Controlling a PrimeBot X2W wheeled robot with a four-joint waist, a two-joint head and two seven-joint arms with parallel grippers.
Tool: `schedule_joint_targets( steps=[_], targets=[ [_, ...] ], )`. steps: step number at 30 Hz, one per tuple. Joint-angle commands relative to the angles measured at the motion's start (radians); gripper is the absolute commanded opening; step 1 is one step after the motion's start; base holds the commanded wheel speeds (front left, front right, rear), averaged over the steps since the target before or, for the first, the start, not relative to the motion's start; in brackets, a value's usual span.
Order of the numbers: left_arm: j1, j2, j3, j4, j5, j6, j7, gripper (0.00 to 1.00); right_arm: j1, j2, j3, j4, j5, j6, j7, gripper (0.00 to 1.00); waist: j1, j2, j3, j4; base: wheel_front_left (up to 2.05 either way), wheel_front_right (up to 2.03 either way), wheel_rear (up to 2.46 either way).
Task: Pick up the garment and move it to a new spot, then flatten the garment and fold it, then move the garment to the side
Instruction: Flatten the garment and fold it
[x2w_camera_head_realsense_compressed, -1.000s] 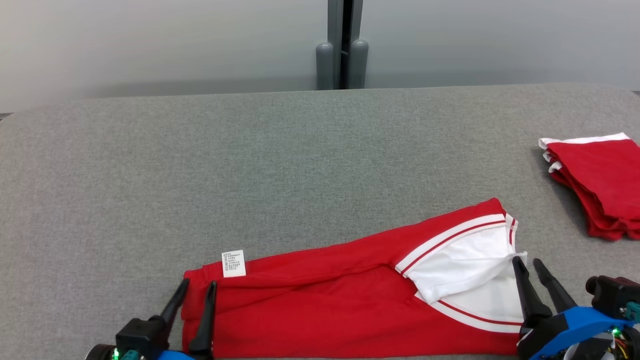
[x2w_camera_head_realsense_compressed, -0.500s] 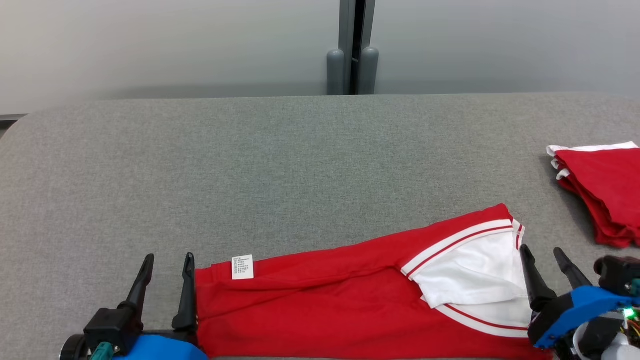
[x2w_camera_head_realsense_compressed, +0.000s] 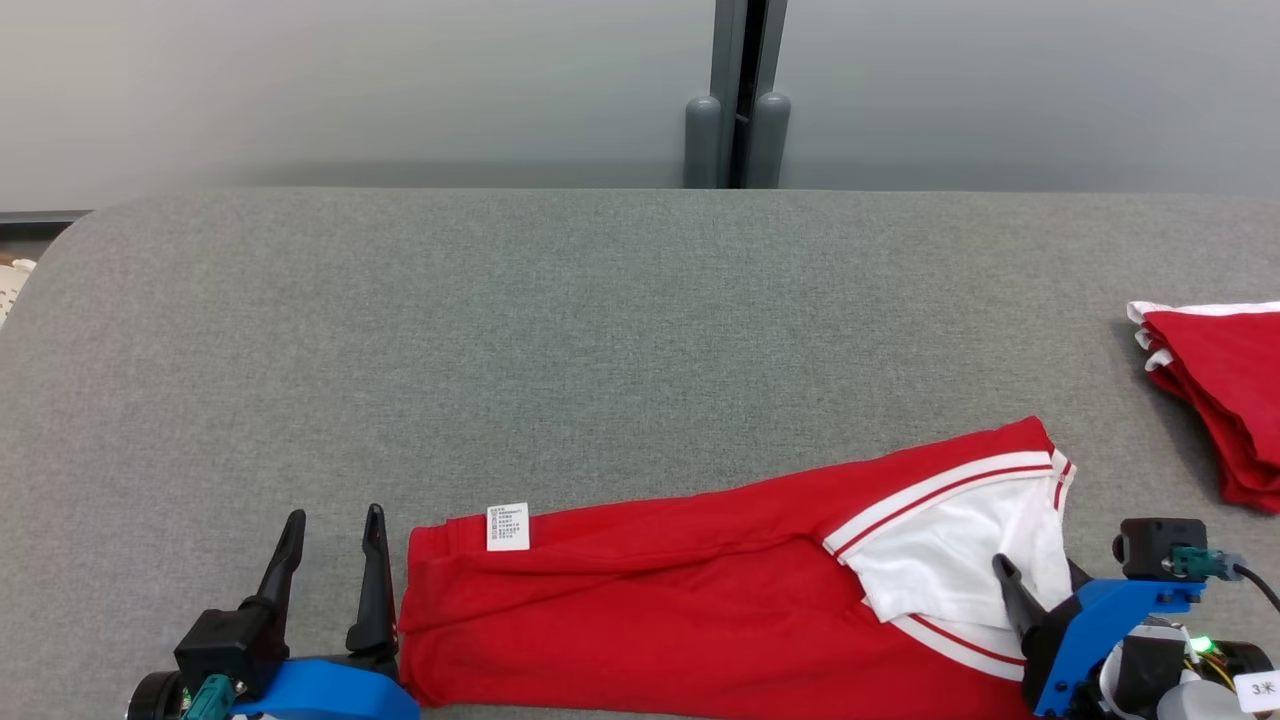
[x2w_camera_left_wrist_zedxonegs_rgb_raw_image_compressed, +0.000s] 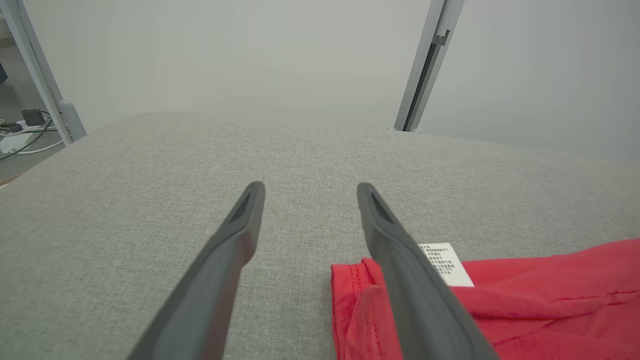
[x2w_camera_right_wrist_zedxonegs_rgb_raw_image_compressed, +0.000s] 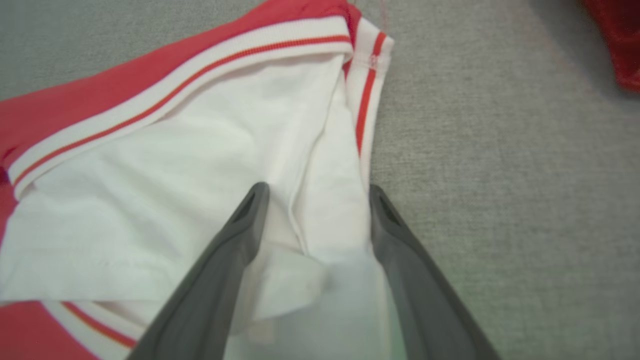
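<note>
Reporting on both claws, 4 items.

Item 1: long red fabric garment (x2w_camera_head_realsense_compressed: 680, 610) w/ white panel and red-striped white trim lies flat on the grey fabric-covered table (x2w_camera_head_realsense_compressed: 600, 320), near the front edge. It runs left to right, w/ the trim end angled toward the far right. A small white care label (x2w_camera_head_realsense_compressed: 508, 526) sits at its left end, on the top edge.

Item 2: my left gripper (x2w_camera_head_realsense_compressed: 336, 515) is just beside the garment's left end. Its 2 fingers are spread wide w/ nothing held. In the left wrist view 1 finger overlaps the red hem corner; contact not confirmed.

Item 3: my right gripper (x2w_camera_right_wrist_zedxonegs_rgb_raw_image_compressed: 317, 187) is over the white panel at the right end. Jaws stand wide apart; cloth shows between the fingers, not pinched.

Item 4: folded stack of red garments w/ white edges (x2w_camera_head_realsense_compressed: 1215, 390) lies at the table's right side, well apart from item 1.
</note>
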Motion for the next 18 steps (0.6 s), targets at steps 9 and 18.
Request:
schedule_joint_targets(
  steps=[9, 18],
  targets=[
    [-0.009, 0.005, -0.002, 0.003, 0.005, 0.000, -0.002, 1.00, -0.069, -0.016, 0.068, 0.027, 0.043, 0.000, -0.025, 0.00, -0.0001, 0.0000, -0.011, -0.040, 0.00, 0.00, 0.00],
    [-0.021, 0.008, -0.011, 0.001, 0.004, 0.005, 0.012, 1.00, -0.091, -0.095, -0.069, -0.038, 0.035, 0.000, -0.043, 0.00, -0.0001, 0.0000, -0.019, -0.072, 0.00, 0.00, 0.00]
  ],
)
